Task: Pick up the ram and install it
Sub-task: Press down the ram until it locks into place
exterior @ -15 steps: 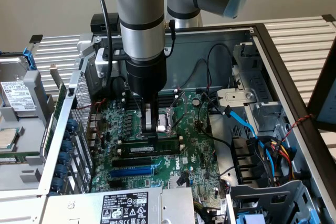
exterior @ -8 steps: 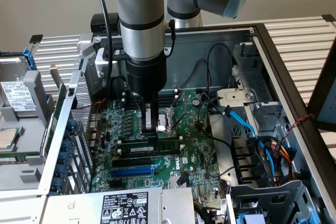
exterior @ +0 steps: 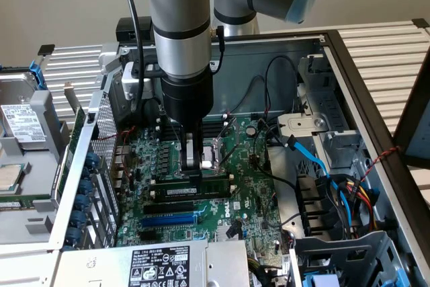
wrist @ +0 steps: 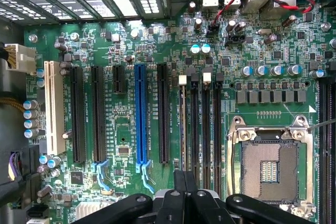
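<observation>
Exterior view: the gripper (exterior: 193,166), fingers pressed together, bears down on the ram (exterior: 195,191). That green stick lies in a black slot on the motherboard (exterior: 248,199).

Computer repair bench: opened PC case (exterior: 349,65), motherboard (wrist: 157,51).

I see open room straight above the motherboard (exterior: 242,199), where my arm (exterior: 178,25) comes down through the open top of the case (exterior: 316,42). Black cables (exterior: 269,82) loop across the board toward the exterior view's right, near the drive cage (exterior: 336,166) with its blue and coloured wires. On the exterior view's left the perforated metal wall (exterior: 101,139) stands close. The power supply (exterior: 161,263) closes the near edge
</observation>
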Action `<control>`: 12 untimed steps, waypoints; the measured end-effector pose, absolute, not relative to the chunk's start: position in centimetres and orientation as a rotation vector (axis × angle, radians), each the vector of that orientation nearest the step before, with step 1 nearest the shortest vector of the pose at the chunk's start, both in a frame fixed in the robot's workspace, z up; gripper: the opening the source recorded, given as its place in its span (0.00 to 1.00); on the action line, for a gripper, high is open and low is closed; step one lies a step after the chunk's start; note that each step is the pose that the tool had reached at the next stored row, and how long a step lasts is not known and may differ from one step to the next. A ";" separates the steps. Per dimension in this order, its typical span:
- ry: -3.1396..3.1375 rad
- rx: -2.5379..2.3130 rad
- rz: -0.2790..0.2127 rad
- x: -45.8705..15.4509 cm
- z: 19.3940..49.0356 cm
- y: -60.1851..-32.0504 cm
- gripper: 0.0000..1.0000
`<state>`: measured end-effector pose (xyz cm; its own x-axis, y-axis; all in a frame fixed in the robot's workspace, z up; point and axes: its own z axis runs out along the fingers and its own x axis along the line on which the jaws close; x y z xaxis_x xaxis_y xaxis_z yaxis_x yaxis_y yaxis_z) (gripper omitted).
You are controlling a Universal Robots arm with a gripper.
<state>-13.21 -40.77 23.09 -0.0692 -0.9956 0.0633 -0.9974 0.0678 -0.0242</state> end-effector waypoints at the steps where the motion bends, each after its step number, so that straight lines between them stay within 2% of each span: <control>1: -2.274 2.123 0.095 -13.2 23.1 -40.8 0.11; 12: -2.273 2.123 0.095 -13.2 23.0 -40.8 0.11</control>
